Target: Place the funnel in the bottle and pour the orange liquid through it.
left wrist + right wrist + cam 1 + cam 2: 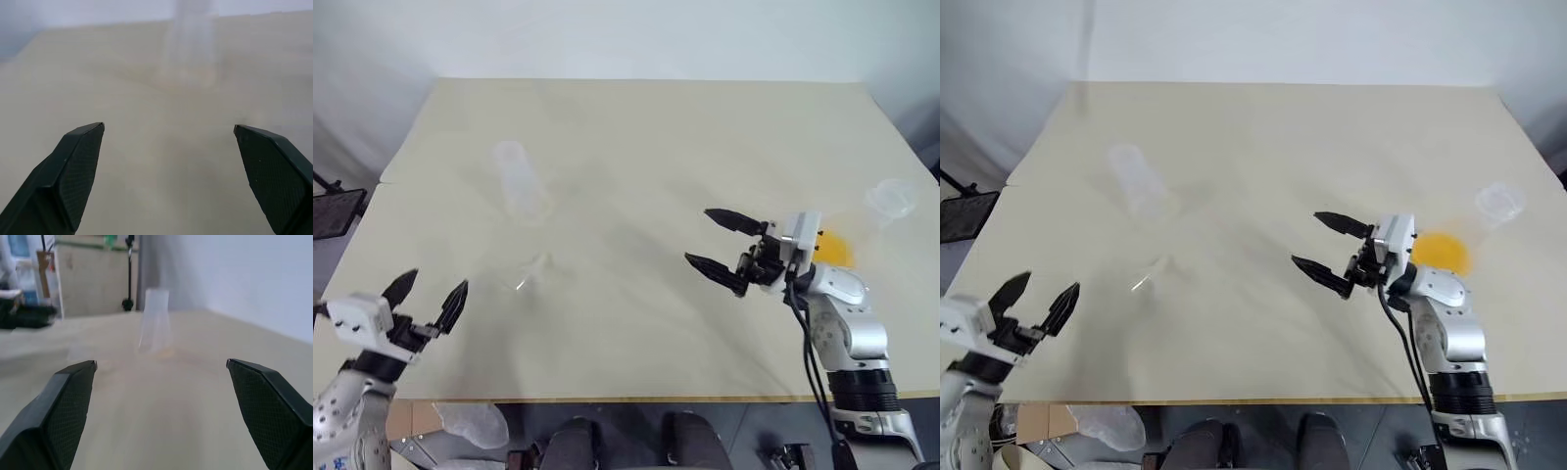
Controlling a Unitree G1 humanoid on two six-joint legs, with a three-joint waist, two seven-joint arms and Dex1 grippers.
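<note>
Both grippers stood wide open and empty above the table point(636, 127).
The bottle point(519, 181) stood well ahead of the left gripper point(431, 294); the orange liquid point(1442, 251) glowed just behind the right gripper point(717, 242).

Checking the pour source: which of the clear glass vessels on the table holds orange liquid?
The clear flask just behind the right gripper; an orange pool shows through it. The clear conical bottle far left looks empty.

The broad pale cream wooden tabletop point(636, 147) is plain and unpatterned. On it, left of centre, stands a clear colourless conical bottle point(517, 181), looking faintly whitish. Near the tabletop's right edge a bright yellow-orange pool of liquid point(1442, 251) glows in a clear colourless flask.
</note>
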